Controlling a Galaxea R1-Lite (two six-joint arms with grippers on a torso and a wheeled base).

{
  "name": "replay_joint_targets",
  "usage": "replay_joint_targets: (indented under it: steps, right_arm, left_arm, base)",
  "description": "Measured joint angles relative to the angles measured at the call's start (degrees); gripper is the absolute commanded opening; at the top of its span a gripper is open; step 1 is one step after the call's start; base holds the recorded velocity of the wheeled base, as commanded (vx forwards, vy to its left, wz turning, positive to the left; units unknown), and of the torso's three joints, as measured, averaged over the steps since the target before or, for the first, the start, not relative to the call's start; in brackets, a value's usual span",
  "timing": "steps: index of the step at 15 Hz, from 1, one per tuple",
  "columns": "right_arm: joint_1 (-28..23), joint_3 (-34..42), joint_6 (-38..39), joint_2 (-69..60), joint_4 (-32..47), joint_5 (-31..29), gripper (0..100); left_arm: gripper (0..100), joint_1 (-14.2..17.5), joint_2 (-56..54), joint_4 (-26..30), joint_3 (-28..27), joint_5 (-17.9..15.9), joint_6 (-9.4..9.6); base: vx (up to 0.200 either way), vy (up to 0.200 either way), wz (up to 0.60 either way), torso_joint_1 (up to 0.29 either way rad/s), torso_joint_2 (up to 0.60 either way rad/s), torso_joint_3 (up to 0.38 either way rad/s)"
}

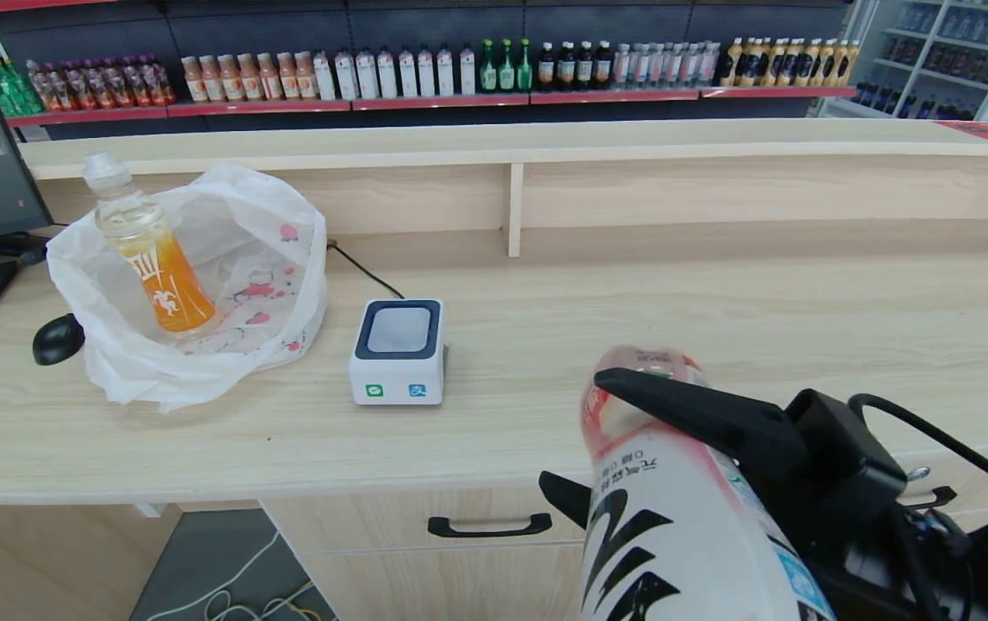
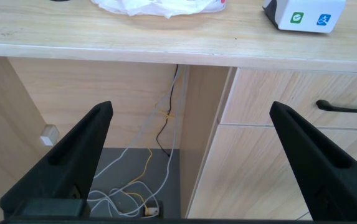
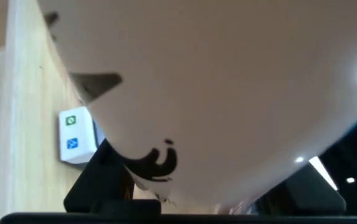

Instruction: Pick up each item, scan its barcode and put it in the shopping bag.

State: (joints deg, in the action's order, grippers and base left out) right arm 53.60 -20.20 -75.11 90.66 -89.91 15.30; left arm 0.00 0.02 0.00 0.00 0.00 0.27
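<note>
While your right claw is clamped on the white bottle above the near edge of the counter, right of the scanner, you're at the scan step: turn its barcode to the scanner, then on to the bag; your left claw hangs open, low before the counter

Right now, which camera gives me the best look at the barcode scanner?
The head view: the scanner sits whole on the counter, window up, beside the shopping bag. The left wrist view catches its lower front at the frame's edge; the right wrist view shows its icon face, partly behind the held bottle.
</note>
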Motion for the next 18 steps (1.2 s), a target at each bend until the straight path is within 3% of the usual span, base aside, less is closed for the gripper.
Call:
replay_joint_targets:
  steps: [5, 13, 18]
  right_arm:
    - [-0.29, 0.52, 15.03, 1.27, 0.00, -0.13, 0]
    - [-2.23, -1.13, 26.55, 3.55, -0.04, -0.57, 0]
    - [-4.33, -3.52, 44.59, 3.61, -0.06, -4.17, 0]
  left_arm:
    - [100, 0.00, 0.00, 0.00, 0.00, 0.00, 0.00]
    - [100, -0.02, 0.00, 0.00, 0.00, 0.00, -0.02]
    - [100, 0.00, 0.00, 0.00, 0.00, -0.05, 0.00]
  base:
    - [0.000, 0.000, 0.00, 0.000, 0.00, 0.000]
    - [0.000, 0.000, 0.00, 0.000, 0.00, 0.000]
    - [0.000, 0.000, 0.00, 0.000, 0.00, 0.000]
